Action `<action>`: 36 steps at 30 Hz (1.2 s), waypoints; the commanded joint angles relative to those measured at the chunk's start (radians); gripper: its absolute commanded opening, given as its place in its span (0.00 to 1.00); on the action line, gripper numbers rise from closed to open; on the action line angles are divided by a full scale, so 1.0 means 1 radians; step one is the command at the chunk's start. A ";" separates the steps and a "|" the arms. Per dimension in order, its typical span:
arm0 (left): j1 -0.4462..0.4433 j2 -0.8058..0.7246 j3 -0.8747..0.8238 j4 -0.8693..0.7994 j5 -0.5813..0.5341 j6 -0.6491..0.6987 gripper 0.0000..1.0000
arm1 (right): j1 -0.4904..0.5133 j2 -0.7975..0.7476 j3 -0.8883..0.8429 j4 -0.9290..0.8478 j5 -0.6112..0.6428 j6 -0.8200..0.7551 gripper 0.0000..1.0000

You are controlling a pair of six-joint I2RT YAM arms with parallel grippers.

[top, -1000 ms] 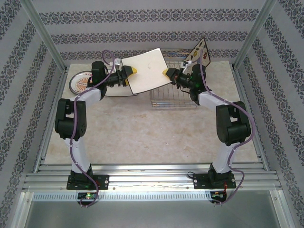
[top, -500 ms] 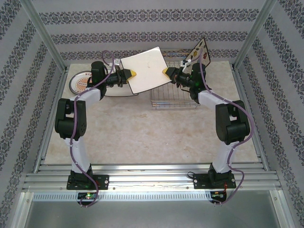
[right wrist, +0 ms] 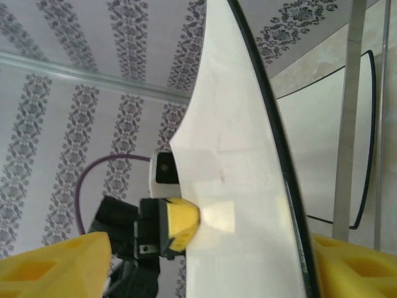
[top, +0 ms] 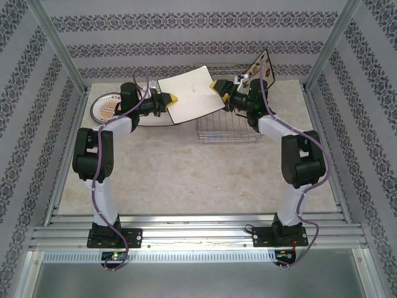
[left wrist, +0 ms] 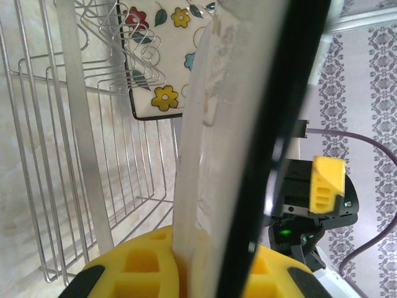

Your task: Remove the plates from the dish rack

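Top external view is showing my left claw (top: 173, 98) clamping a square cream plate (top: 191, 92) with a dark edge, tilted in the air between both claws. My right claw (top: 215, 85) is hanging open at the plate's other corner, with the dish rack (top: 226, 129) sitting beneath it. A marbled beige table (top: 186, 167) is lying below, and patterned grey wallpaper (top: 186, 25) is surrounding us.

- Left gripper (left wrist: 208, 276): yellow fingers (left wrist: 136, 270) at the bottom edge, clamped on both faces of a plate.
- Held plate (left wrist: 232, 105): cream with a dark edge, seen edge-on, rising from the gripper to the top.
- Dish rack (left wrist: 84, 124): silver wire, left of the gripper, on a marbled bench (left wrist: 18, 217).
- Flowered plate (left wrist: 162, 68): square, upright among the rack's wires, beyond and left of the gripper.
- Right gripper (left wrist: 324, 186): black body, one yellow finger showing, right of the held plate.
- Purple cable (left wrist: 353, 134): beside the right gripper.
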 commanded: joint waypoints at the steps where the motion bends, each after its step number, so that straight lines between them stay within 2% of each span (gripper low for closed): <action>1: 0.020 -0.018 0.016 0.243 0.024 -0.081 0.00 | 0.008 -0.066 0.046 -0.115 0.014 -0.113 0.91; 3: 0.031 -0.023 0.011 0.269 0.014 -0.103 0.00 | 0.006 -0.085 0.049 -0.174 0.027 -0.152 0.98; 10: 0.092 -0.106 -0.071 0.297 -0.113 -0.097 0.00 | -0.038 -0.152 0.051 -0.367 0.071 -0.268 0.98; 13: 0.119 -0.159 -0.127 0.317 -0.201 -0.090 0.00 | -0.042 -0.177 0.112 -0.596 0.123 -0.407 0.98; 16: 0.133 -0.210 -0.171 0.278 -0.287 -0.055 0.00 | -0.035 -0.186 0.229 -0.904 0.248 -0.580 0.98; 21: 0.135 -0.299 -0.251 0.208 -0.467 0.002 0.00 | -0.007 -0.128 0.539 -1.459 0.630 -0.860 0.98; 24: 0.133 -0.348 -0.299 0.187 -0.575 0.027 0.00 | 0.001 -0.073 0.693 -1.683 0.825 -0.962 0.98; 26: 0.132 -0.370 -0.333 0.188 -0.637 0.030 0.00 | 0.004 -0.042 0.772 -1.789 0.908 -1.007 0.98; 30: 0.115 -0.394 -0.385 0.203 -0.765 0.032 0.00 | 0.002 0.004 0.907 -1.920 0.985 -1.061 0.98; 36: 0.051 -0.391 -0.462 0.306 -0.990 0.017 0.00 | -0.004 0.009 0.967 -1.944 0.996 -1.087 0.98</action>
